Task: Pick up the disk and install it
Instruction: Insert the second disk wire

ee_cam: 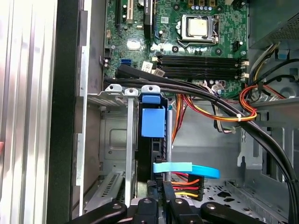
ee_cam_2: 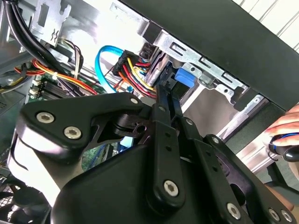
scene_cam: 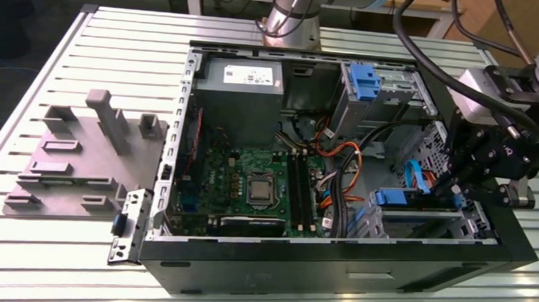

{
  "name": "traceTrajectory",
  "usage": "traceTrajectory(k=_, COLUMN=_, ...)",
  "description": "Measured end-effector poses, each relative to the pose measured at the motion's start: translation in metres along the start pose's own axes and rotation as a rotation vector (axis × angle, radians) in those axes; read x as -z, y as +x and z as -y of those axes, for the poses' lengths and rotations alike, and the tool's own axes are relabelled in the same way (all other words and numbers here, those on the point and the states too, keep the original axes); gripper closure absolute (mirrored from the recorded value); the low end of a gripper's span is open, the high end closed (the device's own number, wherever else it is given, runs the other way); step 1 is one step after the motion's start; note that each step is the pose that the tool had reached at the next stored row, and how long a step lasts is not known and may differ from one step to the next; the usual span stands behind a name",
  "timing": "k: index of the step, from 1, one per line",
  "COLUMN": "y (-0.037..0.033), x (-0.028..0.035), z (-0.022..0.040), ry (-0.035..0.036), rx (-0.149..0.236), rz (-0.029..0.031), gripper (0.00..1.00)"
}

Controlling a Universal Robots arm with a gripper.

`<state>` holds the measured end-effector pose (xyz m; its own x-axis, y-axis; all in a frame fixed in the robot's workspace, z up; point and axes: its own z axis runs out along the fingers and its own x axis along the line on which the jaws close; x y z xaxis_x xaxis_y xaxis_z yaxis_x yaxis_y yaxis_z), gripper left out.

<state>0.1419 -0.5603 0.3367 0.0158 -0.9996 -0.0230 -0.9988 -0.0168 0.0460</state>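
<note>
The disk (ee_cam: 153,123) stands on edge in the lower drive cage (ee_cam: 117,140) of the open computer case, its blue plastic end facing the motherboard. In the exterior view the disk (scene_cam: 400,197) sits at the case's near right corner. A blue data cable (ee_cam: 187,169) and red-yellow power wires meet its rear end. My gripper (ee_cam: 167,186) is at that rear end, fingers nearly shut with a narrow gap, tips touching or just off the disk's back edge. The second wrist view shows the gripper (ee_cam_2: 161,88) pointing toward the disk's blue end (ee_cam_2: 183,77). From outside, my gripper (scene_cam: 442,193) hangs over the case's right side.
Black cable bundles (ee_cam: 210,100) cross above the cage. The power-supply box (scene_cam: 240,78) and an upper cage with a blue tab (scene_cam: 362,76) lie at the case's far side. A grey fixture block (scene_cam: 78,156) sits on the exterior view's left. A person's hand (ee_cam_2: 285,133) is beside the case.
</note>
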Motion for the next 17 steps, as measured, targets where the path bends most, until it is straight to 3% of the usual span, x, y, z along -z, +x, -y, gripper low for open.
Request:
traceTrajectory(k=4, y=0.0, x=-0.0007, z=0.0, ry=-0.0001, rx=0.0, rz=-0.0053, gripper=0.84)
traceTrajectory(k=17, y=-0.0003, x=-0.0049, z=0.0003, ry=-0.0001, rx=0.0, rz=-0.0068, gripper=0.84)
